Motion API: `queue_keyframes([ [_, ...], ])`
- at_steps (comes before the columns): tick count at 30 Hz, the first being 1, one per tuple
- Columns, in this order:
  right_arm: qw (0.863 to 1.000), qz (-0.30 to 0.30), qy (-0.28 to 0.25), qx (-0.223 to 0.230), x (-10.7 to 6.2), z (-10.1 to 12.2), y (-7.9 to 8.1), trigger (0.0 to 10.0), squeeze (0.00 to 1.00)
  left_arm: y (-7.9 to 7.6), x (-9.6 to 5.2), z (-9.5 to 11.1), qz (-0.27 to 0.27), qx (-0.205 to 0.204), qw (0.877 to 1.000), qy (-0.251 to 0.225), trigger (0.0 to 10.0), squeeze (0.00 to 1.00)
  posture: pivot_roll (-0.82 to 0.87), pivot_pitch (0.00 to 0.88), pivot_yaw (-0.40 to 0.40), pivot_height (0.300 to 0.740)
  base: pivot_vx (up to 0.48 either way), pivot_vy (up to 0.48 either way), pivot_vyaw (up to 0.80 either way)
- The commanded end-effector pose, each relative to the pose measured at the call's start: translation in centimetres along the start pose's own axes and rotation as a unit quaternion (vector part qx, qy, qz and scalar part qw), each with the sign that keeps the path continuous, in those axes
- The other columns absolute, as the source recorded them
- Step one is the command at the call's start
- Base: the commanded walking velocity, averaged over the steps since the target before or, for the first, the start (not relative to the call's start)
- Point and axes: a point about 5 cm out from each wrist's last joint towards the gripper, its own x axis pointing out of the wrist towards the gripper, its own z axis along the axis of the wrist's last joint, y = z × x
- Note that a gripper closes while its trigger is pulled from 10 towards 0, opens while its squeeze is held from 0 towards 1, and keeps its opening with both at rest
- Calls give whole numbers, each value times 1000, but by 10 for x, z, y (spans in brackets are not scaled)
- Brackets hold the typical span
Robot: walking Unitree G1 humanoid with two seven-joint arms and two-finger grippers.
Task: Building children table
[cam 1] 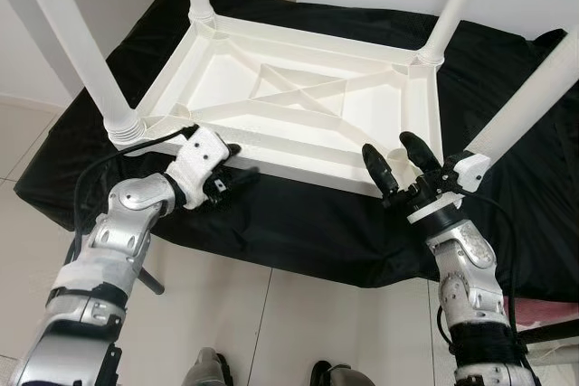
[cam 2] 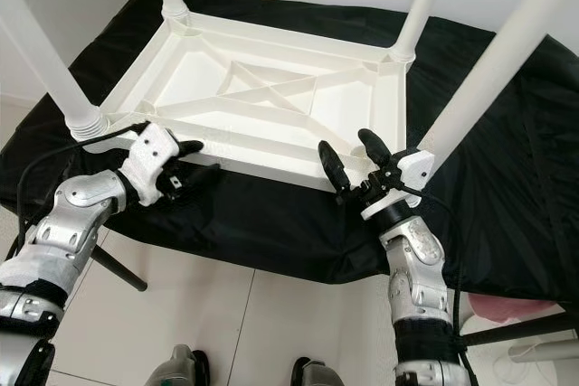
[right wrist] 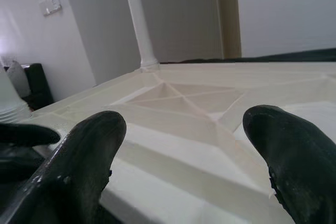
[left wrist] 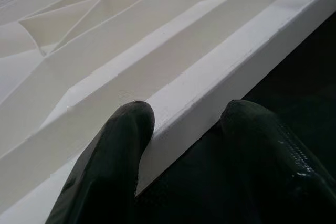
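Left claw (cam 1: 237,169) at the near long rim of the upturned white children table (cam 1: 298,97), fingers (left wrist: 113,150) spread a little and straddling the rim edge, one touching its inner side, the other just outside over the cloth; grip not closed. Right claw (cam 1: 398,158) wide open at the near right corner of the same rim, fingers over the frame beside the fitted leg, holding nothing. Table lies top-down on a black-draped worktop (cam 1: 298,232), three white legs (cam 1: 72,38) standing up from its corners, a fourth leg (cam 1: 529,92) slanting up beside the right claw.
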Motion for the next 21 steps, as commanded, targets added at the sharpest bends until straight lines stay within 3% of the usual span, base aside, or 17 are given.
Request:
queue_keyframes([
  [1, 1000, -3, 10, 8, -7, -3, 2, 10000, 0, -6, 4, -5, -40, 10, 999, 14, 10000, 0, 68, 142, -17, 740, 0, 0, 0],
  [13, 1000, -4, 26, 11, -3, 3, 5, 10000, 0, -6, 23, -20, -50, 1, 998, 47, 10000, 0, 40, 131, -29, 740, 0, 0, 0],
  [21, 1000, -5, 29, -2, -2, 11, -4, 10000, 0, -19, 32, -25, -78, -13, 995, 54, 10000, 0, 22, 123, -19, 740, 0, 0, 0],
])
